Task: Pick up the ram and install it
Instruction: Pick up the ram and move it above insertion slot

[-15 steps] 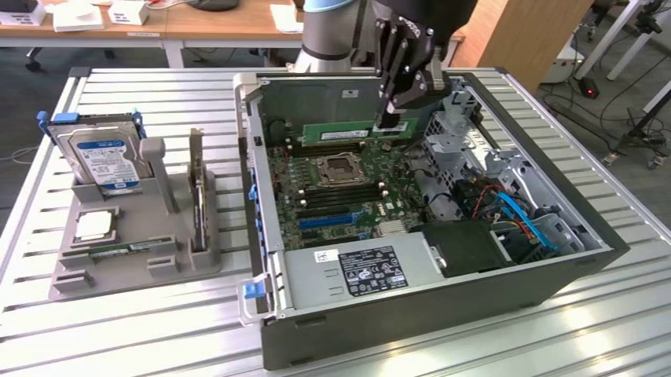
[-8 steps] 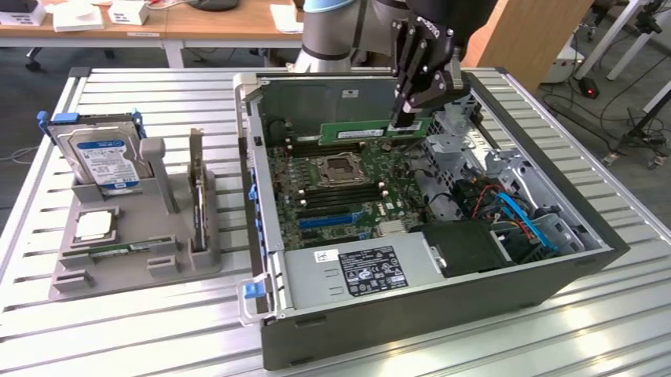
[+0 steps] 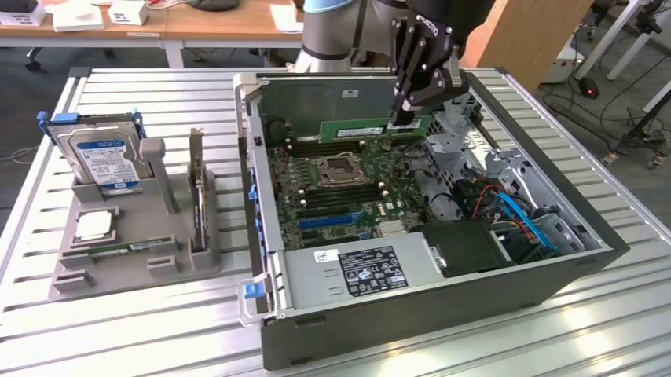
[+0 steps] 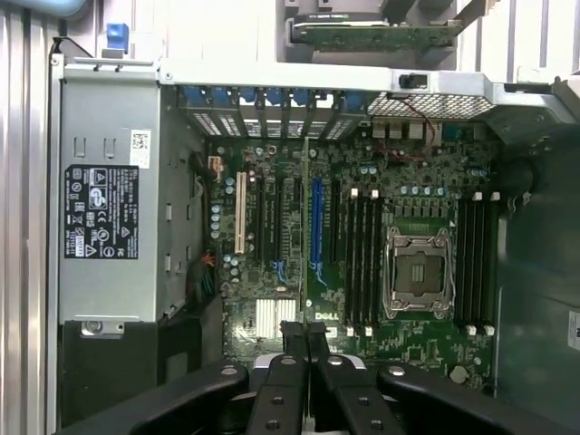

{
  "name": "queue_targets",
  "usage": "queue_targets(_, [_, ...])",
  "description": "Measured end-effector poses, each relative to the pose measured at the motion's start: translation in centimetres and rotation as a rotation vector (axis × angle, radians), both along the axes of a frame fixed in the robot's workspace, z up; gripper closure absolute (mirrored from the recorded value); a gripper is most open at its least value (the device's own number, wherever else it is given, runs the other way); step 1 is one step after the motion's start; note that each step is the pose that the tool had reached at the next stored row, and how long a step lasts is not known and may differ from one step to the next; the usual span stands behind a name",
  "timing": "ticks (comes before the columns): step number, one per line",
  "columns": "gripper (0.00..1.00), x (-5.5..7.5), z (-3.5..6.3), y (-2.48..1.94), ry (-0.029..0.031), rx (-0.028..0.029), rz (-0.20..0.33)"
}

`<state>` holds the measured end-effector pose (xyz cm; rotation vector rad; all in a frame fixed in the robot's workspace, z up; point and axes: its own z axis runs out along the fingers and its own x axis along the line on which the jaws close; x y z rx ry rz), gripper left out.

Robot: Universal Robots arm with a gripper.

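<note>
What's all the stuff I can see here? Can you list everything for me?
ram: two, green, one held over the motherboard at the far side of the case, one in the holder
computer case: one, dark grey, open, on the table
motherboard: one, green, on the bottom of the case
power supply: one, silver with a black label, at the near end of the case
cables: a few, blue, inside the case at the exterior view's right
hard drive: one, silver with a blue label, standing in the holder
holder: one, grey, on the table at the exterior view's left
table: one, silver, slatted, under everything
robot arm: one, grey, behind the case
gripper: one, black, shut on one ram
</note>
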<state>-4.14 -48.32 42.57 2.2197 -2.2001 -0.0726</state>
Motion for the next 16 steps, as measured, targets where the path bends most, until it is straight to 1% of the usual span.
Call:
queue_targets(4, [0.89, 0.0, -0.01, 1.05, 0.0000, 0.0000, 0.000])
queue_targets(6, [0.89, 0.0, -0.01, 1.66, 0.0001, -0.0002, 0.000])
queue_targets(16, [0.89, 0.0, -0.07, 4.76, 0.0000, -0.0050, -0.002])
